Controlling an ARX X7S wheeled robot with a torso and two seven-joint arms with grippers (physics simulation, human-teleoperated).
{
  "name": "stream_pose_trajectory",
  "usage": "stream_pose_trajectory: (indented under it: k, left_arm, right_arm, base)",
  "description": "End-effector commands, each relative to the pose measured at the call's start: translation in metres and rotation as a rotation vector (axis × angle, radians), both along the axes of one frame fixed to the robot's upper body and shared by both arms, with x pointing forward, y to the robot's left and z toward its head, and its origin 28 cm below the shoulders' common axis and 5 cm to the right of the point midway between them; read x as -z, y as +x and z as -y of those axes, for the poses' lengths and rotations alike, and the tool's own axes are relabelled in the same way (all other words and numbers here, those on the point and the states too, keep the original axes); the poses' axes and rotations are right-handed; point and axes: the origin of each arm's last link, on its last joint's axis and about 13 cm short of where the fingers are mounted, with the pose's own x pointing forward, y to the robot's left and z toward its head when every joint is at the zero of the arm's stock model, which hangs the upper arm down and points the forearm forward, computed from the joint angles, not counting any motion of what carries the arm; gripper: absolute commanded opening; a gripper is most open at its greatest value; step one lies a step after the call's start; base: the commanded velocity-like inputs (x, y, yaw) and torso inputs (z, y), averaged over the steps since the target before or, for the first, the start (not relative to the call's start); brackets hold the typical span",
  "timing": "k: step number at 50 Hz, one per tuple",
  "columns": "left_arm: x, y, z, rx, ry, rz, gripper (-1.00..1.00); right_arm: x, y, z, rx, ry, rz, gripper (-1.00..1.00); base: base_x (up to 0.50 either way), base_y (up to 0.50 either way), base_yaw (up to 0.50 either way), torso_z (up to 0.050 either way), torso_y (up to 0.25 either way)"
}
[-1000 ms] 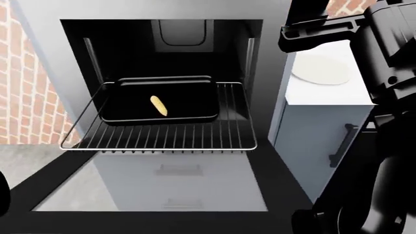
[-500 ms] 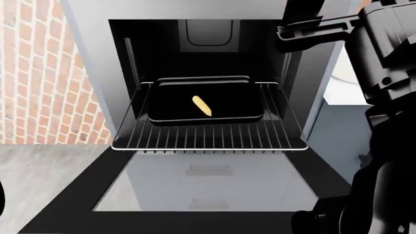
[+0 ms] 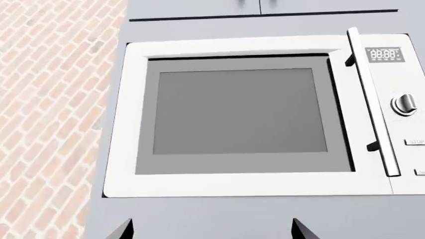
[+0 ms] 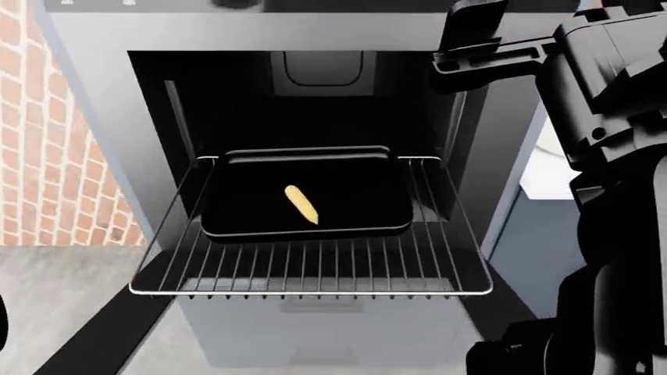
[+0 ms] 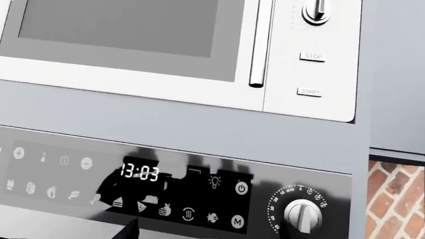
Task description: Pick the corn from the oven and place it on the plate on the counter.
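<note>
The corn (image 4: 302,205) is a small yellow cob lying on the black baking tray (image 4: 240,223). The tray sits on the wire rack (image 4: 312,273), which is pulled out of the open oven (image 4: 312,109). A strip of the white counter (image 4: 546,173) shows at the right, behind my right arm (image 4: 610,94). The plate is hidden. My right gripper (image 5: 202,231) is open and empty, held high in front of the oven's control panel (image 5: 172,189), well above the corn. My left gripper (image 3: 211,231) is open and empty, facing a microwave (image 3: 239,119).
The oven door (image 4: 94,336) hangs open below the rack. A brick wall (image 4: 52,156) stands left of the oven. The microwave (image 5: 166,35) sits above the panel with a lit clock (image 5: 139,173) and a dial (image 5: 302,214). My right arm fills the head view's right side.
The head view has shifted: the oven and corn sit lower and further left in the picture than half a second ago. The counter has slid mostly out of sight at the right.
</note>
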Motion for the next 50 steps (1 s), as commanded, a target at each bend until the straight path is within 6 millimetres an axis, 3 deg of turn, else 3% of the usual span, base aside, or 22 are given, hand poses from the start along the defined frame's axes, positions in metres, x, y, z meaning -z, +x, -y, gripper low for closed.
stream_pose_trajectory:
  k: [1,7,26,50]
  left_arm:
    - [-0.0001,-0.0002,0.0012,0.005,-0.003,0.000,1.00]
    - [-0.0005,-0.0007,0.0014,0.006,-0.003,0.001,1.00]
    - [0.0004,-0.0006,0.0025,-0.031,0.056,0.042,1.00]
    - [0.0018,-0.0031,0.0064,0.005,0.048,0.039,1.00]
  right_arm:
    - [0.0014,0.0003,0.0000,-0.004,0.000,-0.006,1.00]
    - [0.0016,-0.0012,0.0001,0.003,0.008,0.005,1.00]
    - [0.0044,-0.0034,-0.0006,-0.003,0.009,0.013,1.00]
    - [0.0098,-0.0023,-0.0036,-0.019,0.004,-0.008,1.00]
  base:
    - [0.50,-0.17,0.00,0.000,0.000]
    - [0.49,-0.16,0.00,0.000,0.000]
    - [0.00,0.00,0.00,0.000,0.001]
    - [0.00,0.00,0.00,0.000,-0.249]
